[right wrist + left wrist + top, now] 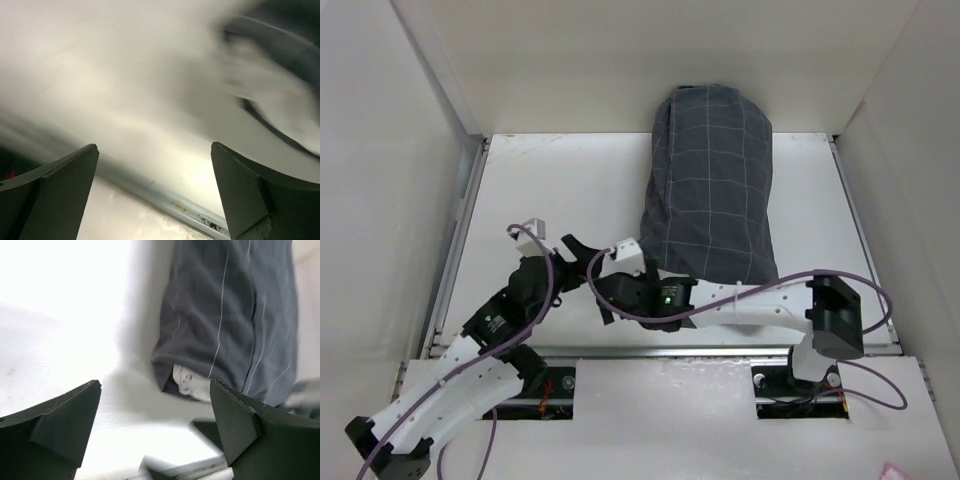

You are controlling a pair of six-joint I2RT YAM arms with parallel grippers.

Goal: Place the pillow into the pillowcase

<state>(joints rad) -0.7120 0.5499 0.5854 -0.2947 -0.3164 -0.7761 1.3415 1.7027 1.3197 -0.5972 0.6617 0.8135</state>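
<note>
We are looking at a robot test cell in a lab, not a home: a bare white table (560,190) boxed in on three sides by plain white panels (380,150). Two robot arms, the left arm (450,390) and the right arm (760,300), are bolted at its near edge by a metal rail (580,352), with purple cables (840,274) looping loosely off them.

There are 1 pillowcase (712,185), 1 pillow (192,382), 1 table (560,190) and 2 tools: left tool (155,382), right tool (154,145).
</note>
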